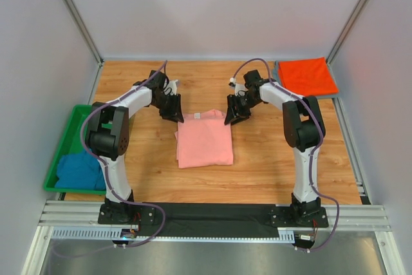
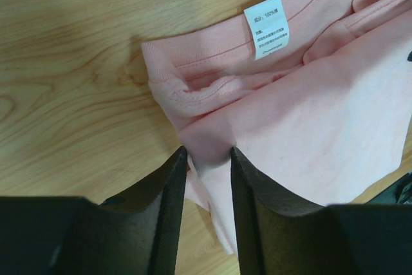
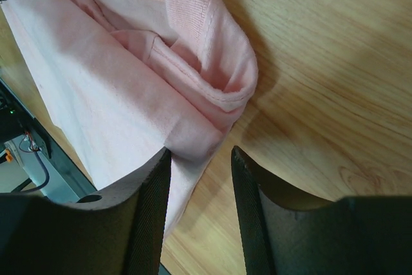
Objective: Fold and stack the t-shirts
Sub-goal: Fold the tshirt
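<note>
Far corners of salmon-pink t-shirt (image 1: 205, 143) are being straddled by left gripper (image 2: 208, 156) and right gripper (image 3: 201, 152), jaws apart; lower layers could be missed on closing.

The salmon-pink t-shirt (image 2: 309, 120) is running off both wrist views; print on its label (image 2: 266, 27) is showing too small to read; left of it, the left arm (image 1: 109, 143) is partly hiding the teal-blue t-shirt (image 1: 76, 170).

The salmon-pink t-shirt (image 2: 309, 127) fills the frame's right, its white label (image 2: 267, 27) at top. At bottom centre the left gripper (image 2: 207, 154), jaws parted, straddles its edge.
</note>
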